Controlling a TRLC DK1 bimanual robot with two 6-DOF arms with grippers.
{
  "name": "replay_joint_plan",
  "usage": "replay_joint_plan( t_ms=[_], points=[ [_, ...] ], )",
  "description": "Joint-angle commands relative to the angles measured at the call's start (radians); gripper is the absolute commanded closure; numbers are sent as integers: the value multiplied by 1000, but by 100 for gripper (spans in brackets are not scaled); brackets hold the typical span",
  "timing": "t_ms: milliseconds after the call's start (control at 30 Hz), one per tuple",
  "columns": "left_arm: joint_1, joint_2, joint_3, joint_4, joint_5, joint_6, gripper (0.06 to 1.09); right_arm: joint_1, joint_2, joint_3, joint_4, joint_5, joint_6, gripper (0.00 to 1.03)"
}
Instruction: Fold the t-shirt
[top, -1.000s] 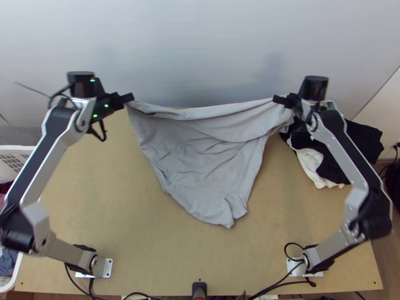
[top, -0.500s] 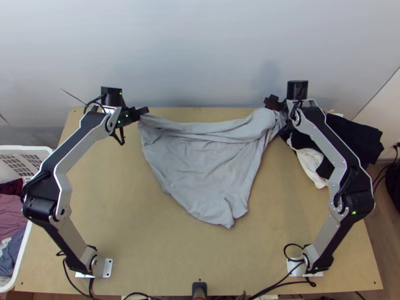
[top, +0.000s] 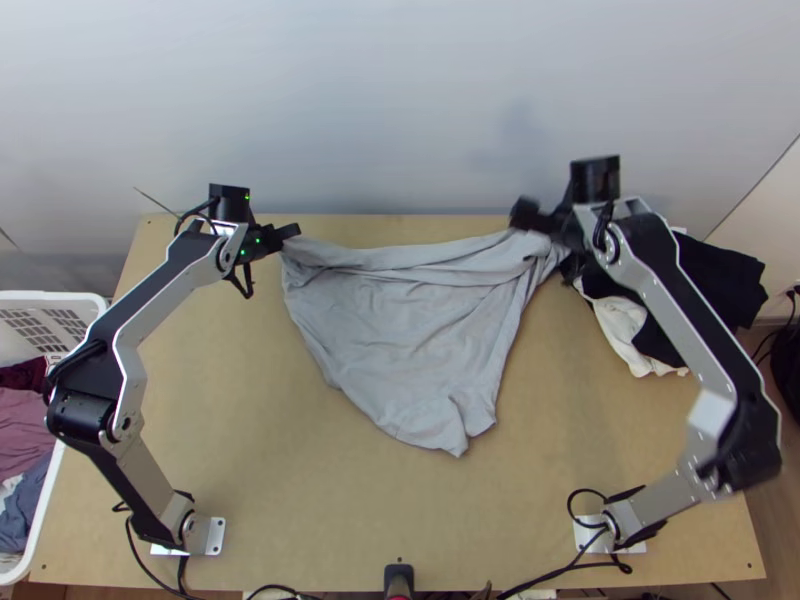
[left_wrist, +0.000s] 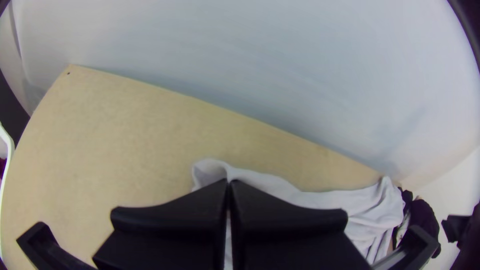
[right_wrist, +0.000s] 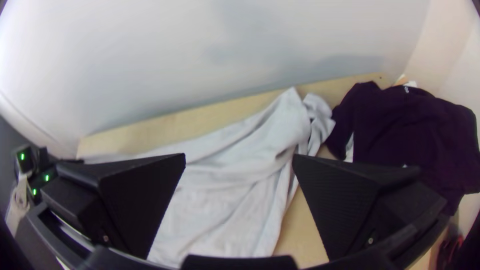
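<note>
R grip lets go, L grip still on: far edge of tee drops from taut to slack.
Vs. 1 s ago, grey tee (top: 400, 330) is no longer stretched up between both arms; it's on the table (top: 220, 400), mid to far side, part-spread w/ creases, far edge rolled/bunched. R gripper (right_wrist: 239, 156) is released, fingers wide apart over tee's R end; L gripper (left_wrist: 229, 181) is clenched on tee's far L corner, moved inward. For the task: prob. still flattening, no proper fold yet; R likely needs a re-grip. Count: 1 tee, 2 grippers, 1 white basket (top: 75, 299) w/ several clothes (exact no. unclear), 1 dark heap (top: 725, 280) + 1 white cloth (top: 622, 332) by tee's R end.
</note>
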Motion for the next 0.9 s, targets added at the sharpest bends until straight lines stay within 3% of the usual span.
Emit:
replay_joint_plan(
  t_ms=[0,333,533,867],
  points=[
    [0,-39,-23,-1,2,-1,105,184,-191,-132,-269,-87,-106,4],
    [-2,-98,-54,-17,2,-1,105,391,-364,-430,-366,-133,-71,4],
    [-3,-119,-81,-17,0,-1,105,463,-404,-572,-373,-228,-64,4],
    [-26,-127,-80,-32,-15,6,105,578,-324,-677,-225,-295,-38,4]
  ],
)
